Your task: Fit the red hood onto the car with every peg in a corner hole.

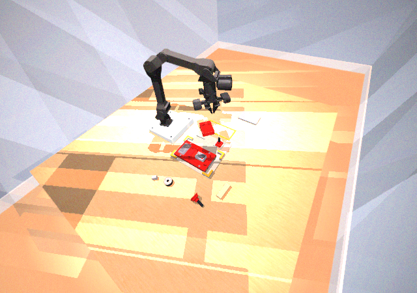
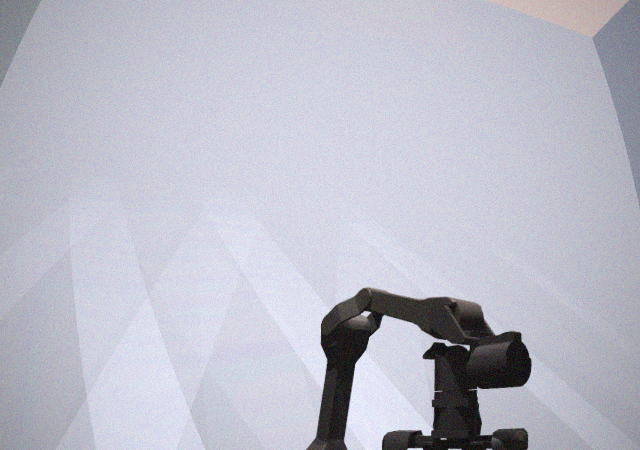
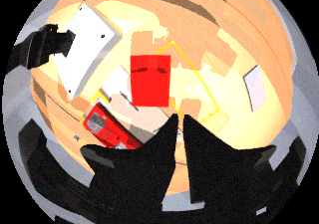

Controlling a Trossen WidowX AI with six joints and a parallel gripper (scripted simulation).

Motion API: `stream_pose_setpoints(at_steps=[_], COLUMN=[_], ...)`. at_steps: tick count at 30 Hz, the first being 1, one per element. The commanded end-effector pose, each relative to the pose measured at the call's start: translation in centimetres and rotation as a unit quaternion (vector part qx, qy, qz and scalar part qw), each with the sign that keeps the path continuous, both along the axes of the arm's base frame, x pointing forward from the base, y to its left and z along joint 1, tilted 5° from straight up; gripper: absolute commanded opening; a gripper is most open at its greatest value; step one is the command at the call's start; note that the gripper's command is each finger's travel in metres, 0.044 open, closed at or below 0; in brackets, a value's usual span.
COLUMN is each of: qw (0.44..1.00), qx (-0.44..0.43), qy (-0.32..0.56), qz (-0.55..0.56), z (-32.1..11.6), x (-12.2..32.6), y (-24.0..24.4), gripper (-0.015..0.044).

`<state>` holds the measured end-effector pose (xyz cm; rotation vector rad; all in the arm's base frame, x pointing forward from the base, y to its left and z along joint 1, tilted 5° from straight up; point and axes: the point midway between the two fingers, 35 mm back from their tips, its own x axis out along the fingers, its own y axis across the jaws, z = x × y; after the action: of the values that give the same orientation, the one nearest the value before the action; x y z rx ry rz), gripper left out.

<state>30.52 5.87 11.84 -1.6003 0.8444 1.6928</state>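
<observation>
The red hood [image 1: 206, 127] [image 3: 151, 80] lies on the table, partly inside a yellow outlined rectangle [image 1: 232, 130] [image 3: 209, 93]. My gripper [image 1: 211, 111] [image 3: 179, 118] hangs above the table just behind the hood. Its fingers are nearly together with only a thin gap, and nothing is between them. The red car chassis [image 1: 190, 150] [image 3: 104, 128] sits in its yellow-cornered jig [image 1: 211, 174] in front of the hood, with the grey engine block [image 1: 201, 156] on its deck. The pegs are too small to make out. The exterior view shows only the arm against the wall.
The arm's white base plate [image 1: 176, 130] [image 3: 87, 50] is left of the hood. A small red and black part [image 1: 219, 143] stands by the jig. A white plate [image 1: 249, 118] [image 3: 254, 88] lies behind on the right. A white ring [image 1: 168, 181], a red bolt [image 1: 195, 198] and a tan block [image 1: 223, 191] lie in front.
</observation>
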Motion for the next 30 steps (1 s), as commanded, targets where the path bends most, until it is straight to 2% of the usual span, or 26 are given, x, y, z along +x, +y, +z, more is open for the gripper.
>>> stream_pose_setpoints(at_steps=[1,7,14,18,23,27,30], qw=[0.997,0.948,0.822,0.719,0.566,0.431,0.356], qx=[-0.004,-0.015,-0.027,-0.033,-0.04,-0.044,-0.046], qy=[0.002,0.01,0.017,0.02,0.023,0.024,0.024], qz=[-0.082,-0.318,-0.569,-0.694,-0.823,-0.901,-0.933], z=[-0.3,-0.9,-1.7,-2.2,-2.7,-3.2,-3.4], x=[-0.2,-0.8,-1.5,-1.9,-2.5,-2.9,-3.2], y=[-0.1,-0.4,-0.8,-1.0,-1.3,-1.5,-1.6], gripper=[0.0105,0.0263,0.044,0.044,0.044,0.044,0.044])
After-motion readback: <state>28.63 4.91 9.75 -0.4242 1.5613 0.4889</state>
